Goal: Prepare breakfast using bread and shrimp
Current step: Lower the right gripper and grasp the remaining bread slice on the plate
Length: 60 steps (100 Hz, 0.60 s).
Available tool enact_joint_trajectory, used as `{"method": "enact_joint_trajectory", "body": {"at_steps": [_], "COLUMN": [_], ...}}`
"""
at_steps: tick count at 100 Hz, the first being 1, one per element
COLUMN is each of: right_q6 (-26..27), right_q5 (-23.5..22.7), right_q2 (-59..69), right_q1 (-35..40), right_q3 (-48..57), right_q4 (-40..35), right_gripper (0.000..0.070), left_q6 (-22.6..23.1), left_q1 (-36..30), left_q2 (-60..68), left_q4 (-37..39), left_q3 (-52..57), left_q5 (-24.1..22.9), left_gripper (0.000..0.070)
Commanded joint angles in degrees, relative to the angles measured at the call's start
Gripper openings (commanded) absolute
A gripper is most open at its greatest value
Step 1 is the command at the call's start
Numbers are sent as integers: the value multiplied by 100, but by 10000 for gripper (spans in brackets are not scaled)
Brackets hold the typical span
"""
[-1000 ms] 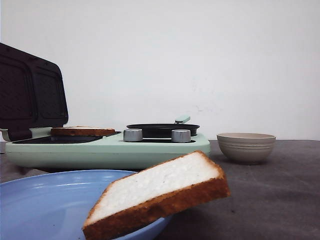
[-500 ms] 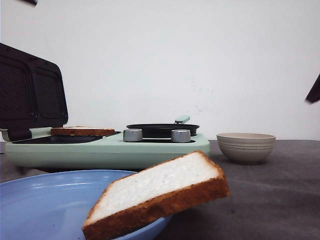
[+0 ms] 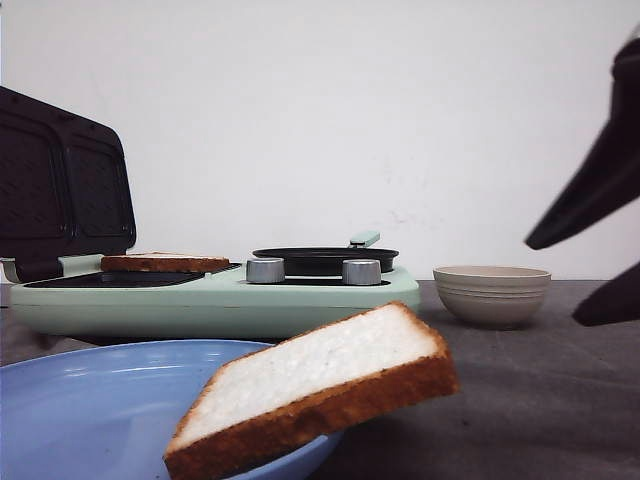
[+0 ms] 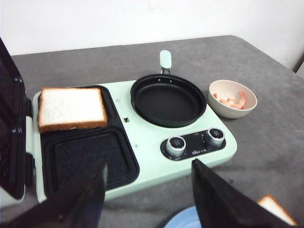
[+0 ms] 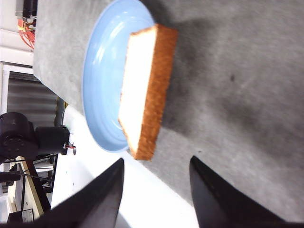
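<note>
A grey table (image 3: 560, 400) carries everything, largest first. On its left half sits a mint-green breakfast maker (image 4: 142, 142), its dark ribbed lid (image 3: 60, 185) standing open at the far left. The left part of the machine is a black sandwich plate with 2 square wells; the right part holds a round black frying pan (image 4: 167, 99) with a mint handle pointing to the far side. 2 silver knobs (image 4: 176, 145) sit on the near edge below the pan.

A blue plate (image 3: 90, 400) lies at the near left of the table, in front of the machine. 1 slice of bread (image 3: 320, 385) leans on the plate's right rim, tilted, with its white face up and its brown crust edge hanging past the rim over the table. The other slice of bread (image 4: 71, 108) lies flat in the far well of the sandwich plate; the near well holds nothing.

A small beige bowl (image 3: 492, 293) stands just right of the machine, apart from it. In the left wrist view it holds pink shrimp (image 4: 232, 101).

The right gripper (image 3: 606, 250) hangs at the right edge of the front view, above the table to the right of the bowl, its 2 dark fingers spread wide and holding nothing. The left gripper (image 4: 147, 197) hovers above the near side of the machine, its fingers also wide apart and gripping nothing.
</note>
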Motion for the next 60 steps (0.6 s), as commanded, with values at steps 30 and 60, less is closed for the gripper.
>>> {"method": "enact_joint_trajectory", "body": {"at_steps": [30, 60], "right_q6": [387, 511], "right_q5": [103, -229], "right_q2": [1386, 2280], "right_q1": [511, 570], "right_q3": [20, 20], "right_q4": [1259, 2039], "right_gripper": [267, 266], "left_q6": [-52, -52], "left_q1": [-22, -22], "left_q2": [-367, -407], "left_q4": [-201, -205], "left_q3": [22, 22], "left_q5": [26, 24], "left_gripper": [272, 273]}}
